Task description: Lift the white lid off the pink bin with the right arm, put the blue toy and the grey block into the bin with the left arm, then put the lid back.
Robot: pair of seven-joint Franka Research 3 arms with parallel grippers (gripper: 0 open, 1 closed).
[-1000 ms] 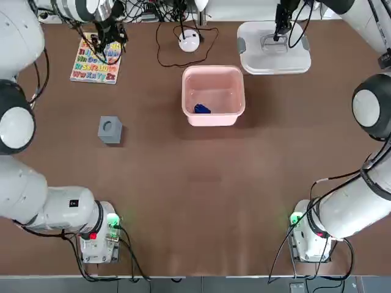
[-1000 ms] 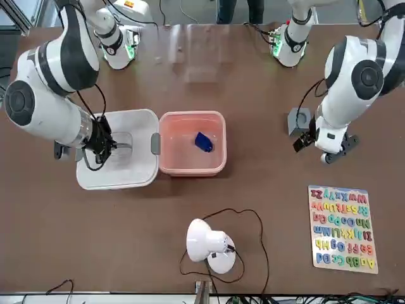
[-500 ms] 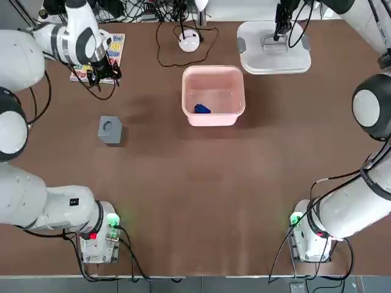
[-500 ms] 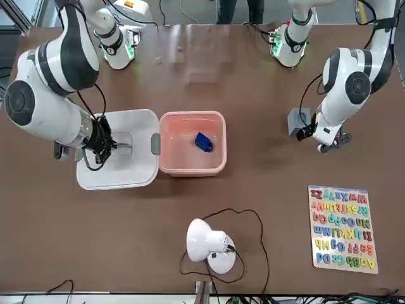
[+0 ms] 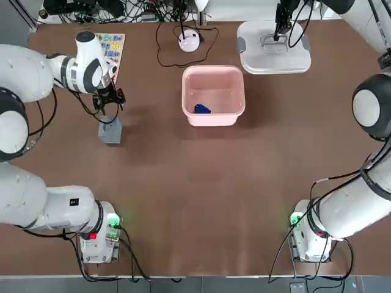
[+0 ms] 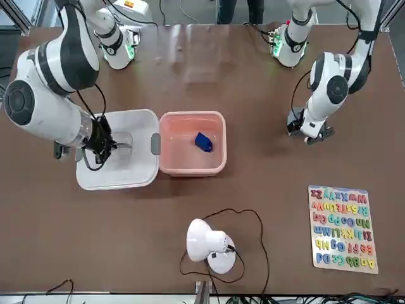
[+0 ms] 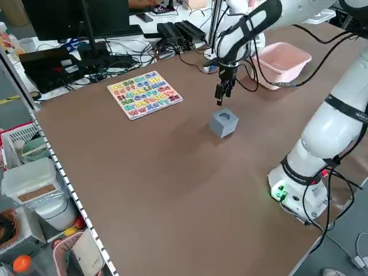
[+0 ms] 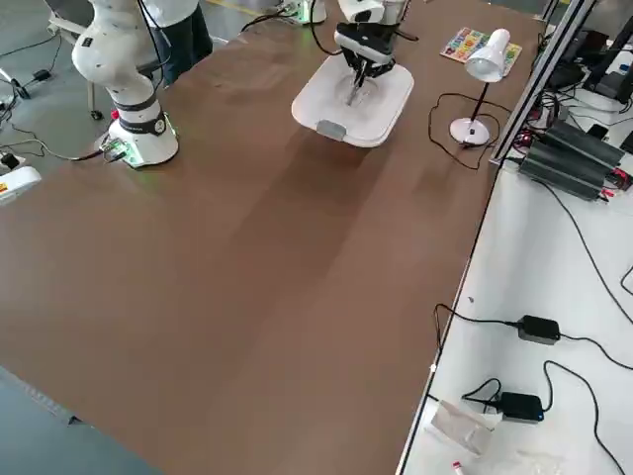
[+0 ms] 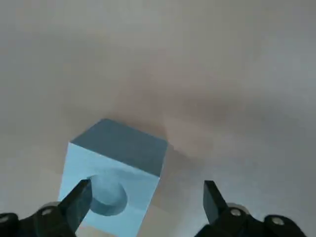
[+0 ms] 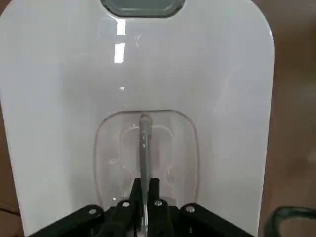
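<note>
Block [image 9: 109, 185], grey and cubic, sits on the desk [image 5: 195, 183]; we judge it light and stiff, best pinched across opposite sides. Our left gripper [image 9: 148, 195] gapes above, empty; our right gripper [image 10: 144, 190] pinches the lid [image 10: 207, 98] handle.

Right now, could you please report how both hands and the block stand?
Left hand open above grey block; right hand shut on lid's handle; blue toy in bin.

Blue toy [image 5: 202, 109] — inside pink bin [image 5: 213, 86] | left gripper [image 5: 109, 104] — near grey block [image 5: 110, 132]
</note>
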